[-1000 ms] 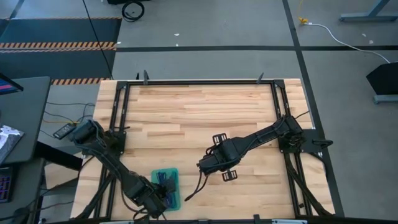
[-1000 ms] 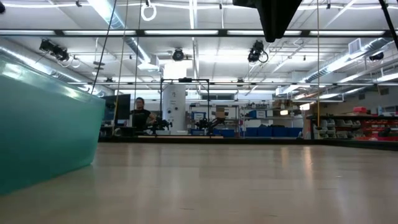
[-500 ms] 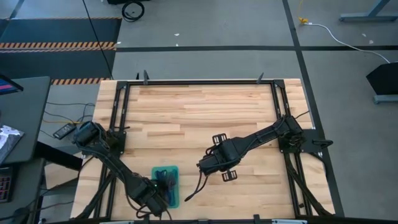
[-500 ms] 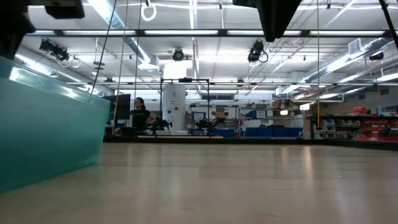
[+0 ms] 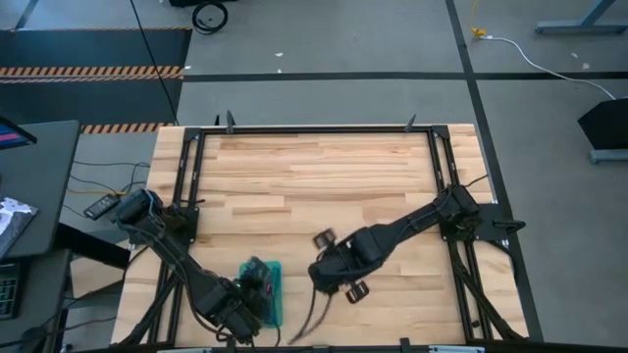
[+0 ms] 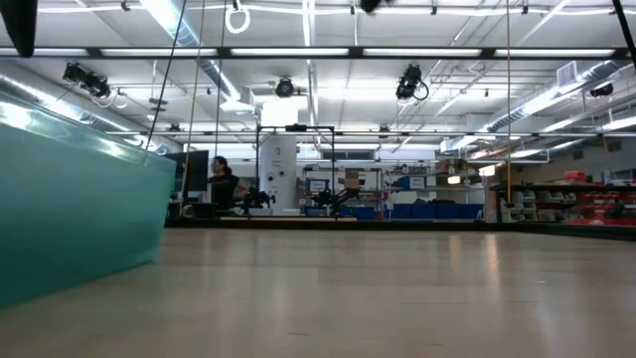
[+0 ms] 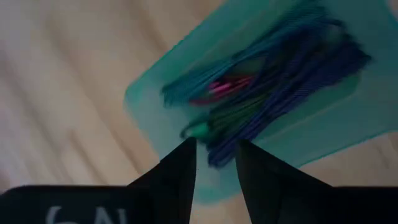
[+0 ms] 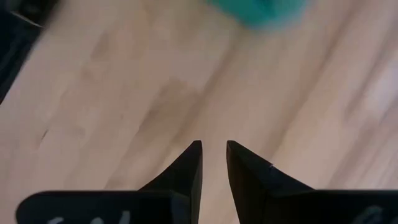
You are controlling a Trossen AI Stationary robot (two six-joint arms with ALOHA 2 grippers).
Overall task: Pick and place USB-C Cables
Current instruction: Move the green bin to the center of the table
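Note:
The USB-C cables (image 7: 267,81) lie as a heap of blue, violet, green and maroon bundles in the teal tray (image 5: 274,296), near the table's front edge left of the middle. The tray's wall (image 6: 70,219) fills the left of the low view. My left gripper (image 7: 214,149) hovers open over the tray's far end, with nothing between its fingers. In the high view my left gripper (image 5: 253,286) covers part of the tray. My right gripper (image 5: 316,273) hangs just right of the tray over bare wood. In its own wrist view my right gripper (image 8: 212,149) is narrowly open and holds nothing.
A black metal frame (image 5: 314,128) runs round the tabletop, with an arm base on each side. Bare wood (image 5: 314,186) spreads over the middle and far half. A thin dark cord (image 5: 306,312) trails from my right arm toward the front edge. A person (image 6: 221,181) sits far off in the room.
My left gripper has risen over the tray and swung a little toward the far edge, now covering more of the cables from above. My right gripper has moved toward the near edge and turned about its wrist, leaving the top of the low view.

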